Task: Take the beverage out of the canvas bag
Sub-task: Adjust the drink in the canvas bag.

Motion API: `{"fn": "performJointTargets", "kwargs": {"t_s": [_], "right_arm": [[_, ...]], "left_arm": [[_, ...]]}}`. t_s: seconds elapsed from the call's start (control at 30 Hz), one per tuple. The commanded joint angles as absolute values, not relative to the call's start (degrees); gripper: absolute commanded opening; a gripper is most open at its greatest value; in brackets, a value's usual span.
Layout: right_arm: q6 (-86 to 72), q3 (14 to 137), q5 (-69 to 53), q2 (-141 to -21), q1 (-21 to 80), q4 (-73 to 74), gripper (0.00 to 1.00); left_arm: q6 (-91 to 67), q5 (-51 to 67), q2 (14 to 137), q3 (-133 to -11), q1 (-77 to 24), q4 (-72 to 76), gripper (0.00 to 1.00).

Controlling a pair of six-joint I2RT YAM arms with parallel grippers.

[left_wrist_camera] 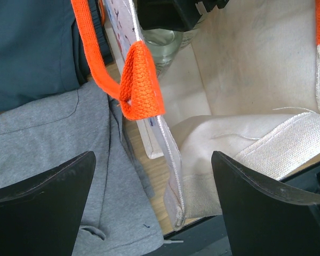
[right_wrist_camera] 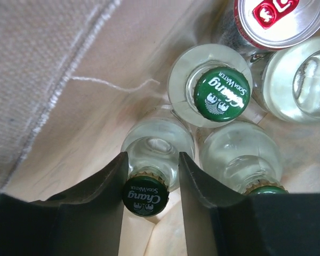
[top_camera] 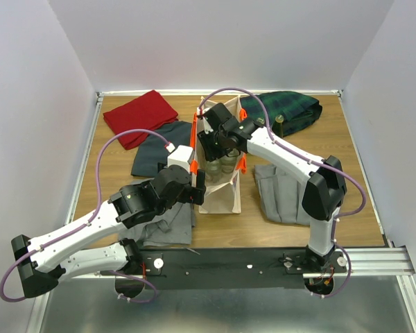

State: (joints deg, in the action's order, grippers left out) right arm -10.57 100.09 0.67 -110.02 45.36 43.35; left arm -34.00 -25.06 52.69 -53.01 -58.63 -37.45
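Observation:
The beige canvas bag [top_camera: 220, 198] with orange handles [left_wrist_camera: 141, 80] stands open mid-table. Several clear Chang soda water bottles and a red-topped can [right_wrist_camera: 277, 18] stand inside. My right gripper [right_wrist_camera: 152, 165] is down in the bag, open, its fingers either side of the neck of one green-capped bottle [right_wrist_camera: 145, 196]. The left finger touches the cap, and a small gap shows at the right finger. Another capped bottle [right_wrist_camera: 222, 94] stands just behind. My left gripper [left_wrist_camera: 152, 202] is wide open, straddling the bag's left rim [left_wrist_camera: 170, 160] near its front corner without touching it.
A grey cloth [left_wrist_camera: 53, 138] lies under the left gripper beside the bag. A red cloth [top_camera: 140, 116] and a dark teal cloth [top_camera: 163, 149] lie at the back left. A green plaid cloth [top_camera: 291, 111] lies at the back right, and a grey garment [top_camera: 277, 194] to the right.

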Motion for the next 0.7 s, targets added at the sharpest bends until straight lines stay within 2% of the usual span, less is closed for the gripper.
{"fn": "performJointTargets", "kwargs": {"t_s": [0.0,0.27,0.67], "right_arm": [[-10.99,98.97,-2.63,-111.8,45.7,46.14,0.37],[-10.28,99.49,-3.6,-112.15,45.79,46.93,0.01],[-10.28,104.32,-0.27,-110.31,45.79,49.83,0.01]], "left_arm": [[-34.01,-26.81,52.03,-52.21,-58.8,-39.2,0.99],[-33.93,-26.54,52.29,-52.38,-58.89,-38.85,0.99],[-33.84,-26.37,52.12,-52.03,-58.8,-39.02,0.99]]}}
